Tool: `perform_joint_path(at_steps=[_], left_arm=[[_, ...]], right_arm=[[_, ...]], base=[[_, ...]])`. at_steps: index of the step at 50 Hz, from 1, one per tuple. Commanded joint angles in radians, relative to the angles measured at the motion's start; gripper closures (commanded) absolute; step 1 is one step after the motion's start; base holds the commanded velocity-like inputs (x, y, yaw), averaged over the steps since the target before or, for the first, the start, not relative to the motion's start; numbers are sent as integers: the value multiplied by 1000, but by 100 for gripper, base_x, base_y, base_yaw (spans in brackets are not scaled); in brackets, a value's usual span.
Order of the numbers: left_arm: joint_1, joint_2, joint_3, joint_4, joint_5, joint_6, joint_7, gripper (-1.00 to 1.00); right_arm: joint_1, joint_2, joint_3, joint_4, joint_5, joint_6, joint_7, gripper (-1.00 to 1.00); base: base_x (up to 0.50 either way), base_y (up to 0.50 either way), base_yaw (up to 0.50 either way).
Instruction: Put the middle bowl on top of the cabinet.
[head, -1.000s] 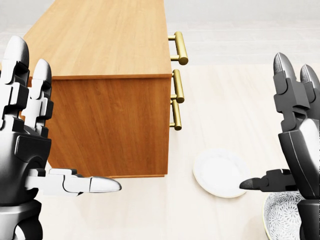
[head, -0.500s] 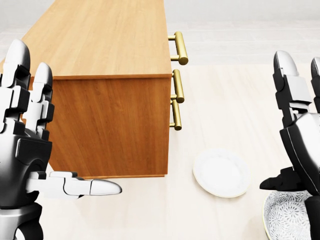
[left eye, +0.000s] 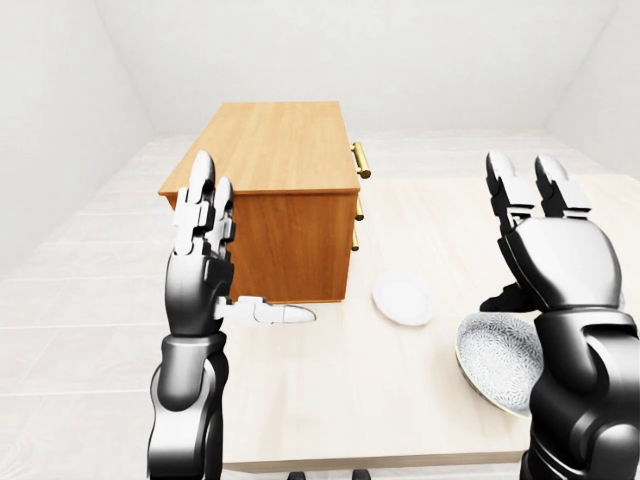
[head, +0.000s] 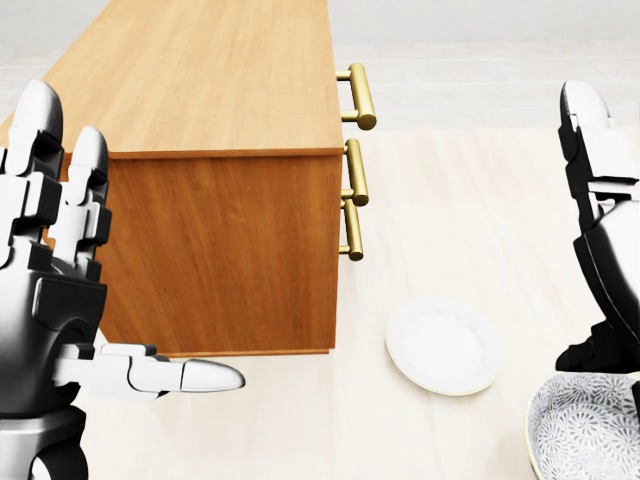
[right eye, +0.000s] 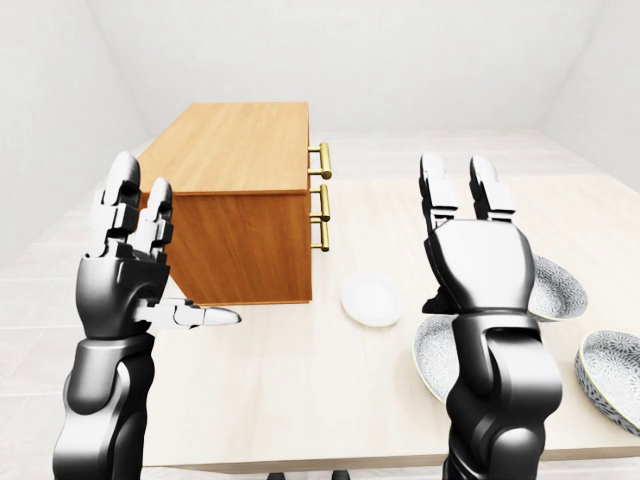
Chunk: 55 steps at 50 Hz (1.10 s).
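L. hand (right eye: 125, 270): raised at left of the right-eye view, open, two fingers upright, thumb stuck out toward view right; holds nothing. It shows beside the lower left corner of the cabinet (head: 220, 240); contact can't be told.

R. hand (right eye: 475, 255): also raised and open, fingers upright, thumb out toward view left; empty.

Cabinet: wooden, stands on the left part of the pale table (right eye: 300, 385). Three brass handles (head: 358, 95) line its right-hand face in the head view. Nothing lies on its top.

Plate (head: 442, 346): plain white, flat on the table just right of the cabinet's lower corner, apart from it.

Bowls, three, grey patterned, all on the table at view right (right-eye view shows all):
- near bowl (left eye: 495, 355), right of the plate, partly hidden by the r. arm; the r. thumb shows just above its rim.
- middle bowl (right eye: 560, 290), middle by left-right order; it peeks out right of the r. hand, higher in the view, well apart from the cabinet.
- outer bowl (right eye: 612, 375), cut by the view's right edge.
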<state>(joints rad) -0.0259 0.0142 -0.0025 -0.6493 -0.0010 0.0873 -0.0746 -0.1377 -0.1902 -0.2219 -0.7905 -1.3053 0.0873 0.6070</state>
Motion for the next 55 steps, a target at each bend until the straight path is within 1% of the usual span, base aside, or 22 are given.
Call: perform_joint_path(at_steps=[1,4,25,29,30,33,35,38,42,46,47,52,55], left_arm=[[-10,1,-1,-10,-5,0,-1,-100],[-7,1,-1,9,-6,0,-4,-100],[-7,1,-1,9,-6,0,-4,-100],[-6,1,-1,7,-7,0,-4,-100],[-6,2,0,4,-7,0,-5,-100],[-4,3,2,1,-8,0,-5,-100],[-1,2,-1,2,-6,0,-5,-100],[0,1,-1,7,-6,0,-5,-100],[-1,1,-5,4,-4,0,-5,-100],[-3,4,1,11,-6,0,-9,-100],[-2,3,0,10,-5,0,-9,-100],[-4,4,1,4,-4,0,-8,-100],[-16,5,3,5,-3,0,-8,-100]], right_arm=[[-23,-8,-7,2,-37,0,44,-100],[-25,-3,-4,9,-49,0,29,-100],[-25,-2,-5,10,-49,0,29,-100],[-11,-4,-5,26,-50,0,8,-100],[2,-10,-1,29,-64,-16,-13,-100],[18,-2,-6,26,-52,-30,-30,-100],[37,-9,1,32,-75,-61,-50,-100],[49,3,1,35,-86,-76,-59,-100],[74,15,6,38,-96,-104,-80,-100],[118,27,4,44,-98,-137,-113,-100],[140,32,7,40,-105,-151,-128,-100],[156,40,-8,27,-99,-175,-125,-100],[156,41,-17,20,-99,-175,-120,-100]], base=[[0,0,0],[0,0,0],[0,0,0],[0,0,0],[0,0,0],[0,0,0],[0,0,0],[0,0,0],[0,0,0],[0,0,0],[0,0,0],[0,0,0],[0,0,0]])
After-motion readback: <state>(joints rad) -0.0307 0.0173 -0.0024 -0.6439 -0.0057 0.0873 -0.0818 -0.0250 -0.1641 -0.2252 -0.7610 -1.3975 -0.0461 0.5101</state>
